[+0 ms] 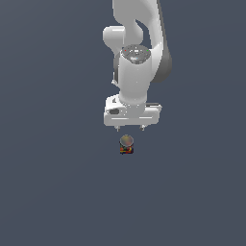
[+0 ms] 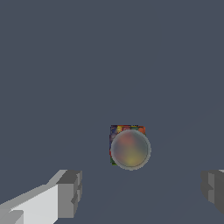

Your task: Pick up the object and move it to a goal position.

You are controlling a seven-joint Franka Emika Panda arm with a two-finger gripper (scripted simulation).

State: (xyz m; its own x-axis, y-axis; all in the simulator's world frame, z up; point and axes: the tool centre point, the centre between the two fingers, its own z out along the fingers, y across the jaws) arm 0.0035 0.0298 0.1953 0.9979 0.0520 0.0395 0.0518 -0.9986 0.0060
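While the white hand (image 1: pixel 129 128) hangs with fingers spread, the tiny upright grey-topped can with its speckled dark label (image 1: pixel 127 144) stands on the grey desk (image 1: pixel 53 182), slightly forward of the fingertips, untouched.

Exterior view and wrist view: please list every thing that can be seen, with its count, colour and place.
can: one, greyish round top, dark label speckled red, yellow and blue; upright on the floor, just below the gripper in the exterior view, also seen from above in the wrist view, touching nothing.
floor: one, plain dark blue-grey, fills the background.
arm: one, white with grey joints, coming from the top of the exterior view.
gripper: one, white, jaws open, apart from the can.
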